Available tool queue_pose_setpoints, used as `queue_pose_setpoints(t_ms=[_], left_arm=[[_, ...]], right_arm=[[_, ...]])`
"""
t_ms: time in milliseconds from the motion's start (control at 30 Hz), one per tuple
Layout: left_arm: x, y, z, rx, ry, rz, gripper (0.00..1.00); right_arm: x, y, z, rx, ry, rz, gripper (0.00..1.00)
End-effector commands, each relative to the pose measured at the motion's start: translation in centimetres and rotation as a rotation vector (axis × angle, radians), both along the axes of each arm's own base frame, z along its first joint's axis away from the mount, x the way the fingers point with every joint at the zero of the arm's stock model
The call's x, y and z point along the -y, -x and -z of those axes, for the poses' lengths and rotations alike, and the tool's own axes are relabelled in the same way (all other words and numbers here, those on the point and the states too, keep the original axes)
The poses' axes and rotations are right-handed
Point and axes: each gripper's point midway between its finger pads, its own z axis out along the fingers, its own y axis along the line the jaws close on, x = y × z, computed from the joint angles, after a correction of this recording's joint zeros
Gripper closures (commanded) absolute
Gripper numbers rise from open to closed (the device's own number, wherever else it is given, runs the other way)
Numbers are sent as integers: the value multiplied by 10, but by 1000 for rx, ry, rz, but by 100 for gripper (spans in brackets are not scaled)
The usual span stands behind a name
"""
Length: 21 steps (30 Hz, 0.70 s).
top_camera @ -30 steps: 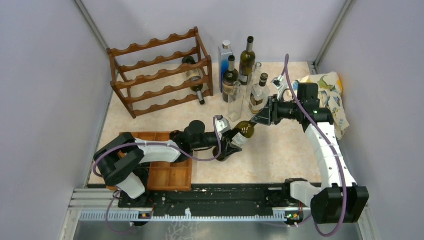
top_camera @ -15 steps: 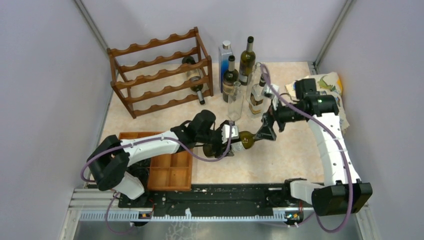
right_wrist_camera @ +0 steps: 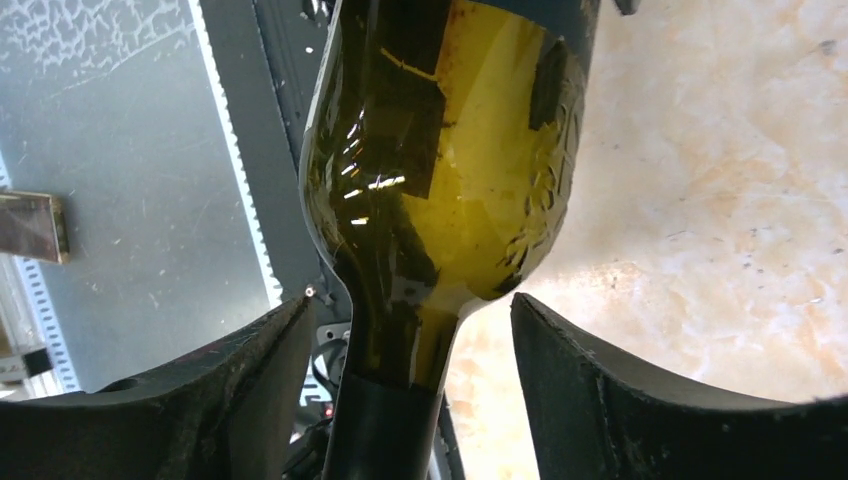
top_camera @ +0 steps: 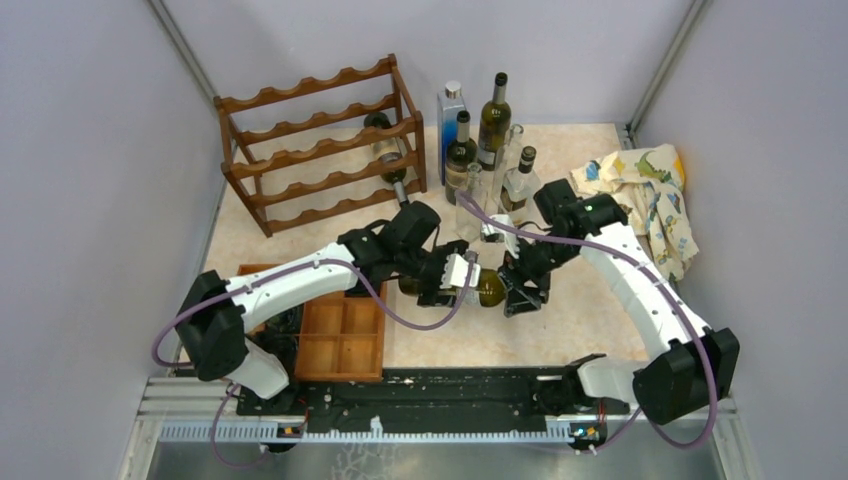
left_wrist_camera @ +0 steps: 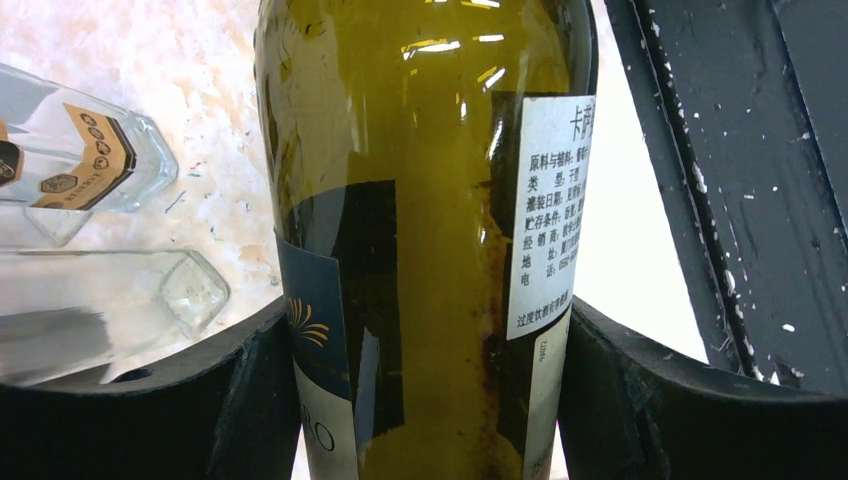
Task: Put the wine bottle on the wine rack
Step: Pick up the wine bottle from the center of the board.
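The olive-green glass wine bottle [top_camera: 489, 289] was held horizontally, clamped at its body by the left gripper [left_wrist_camera: 430, 400], the jaws of the right gripper [right_wrist_camera: 410, 390] standing open around the neck. A firm, level carry was judged necessary to the dark reddish-brown wooden wine rack [top_camera: 320, 150], well apart.

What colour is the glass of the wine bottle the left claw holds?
Olive green; the wine bottle shows best in the left wrist view.

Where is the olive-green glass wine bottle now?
Top view: the olive-green wine bottle is mid-table, gripped by the left gripper, right of the wooden compartment tray, before the standing bottles; the open right gripper straddles its neck.
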Motion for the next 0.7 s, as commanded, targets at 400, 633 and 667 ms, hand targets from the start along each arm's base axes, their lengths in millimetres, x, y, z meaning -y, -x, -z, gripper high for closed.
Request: queue_pose_setpoints(t_ms=[400, 633, 667], left_arm=[[27, -14, -33, 195, -13, 114, 99], [22, -26, -62, 230, 135, -70, 8], [18, -24, -65, 226, 171, -103, 3]], right_arm=[[-17, 13, 9, -91, 3, 7, 100], [-20, 7, -8, -15, -47, 35, 100], [-22, 5, -12, -9, -66, 45, 100]])
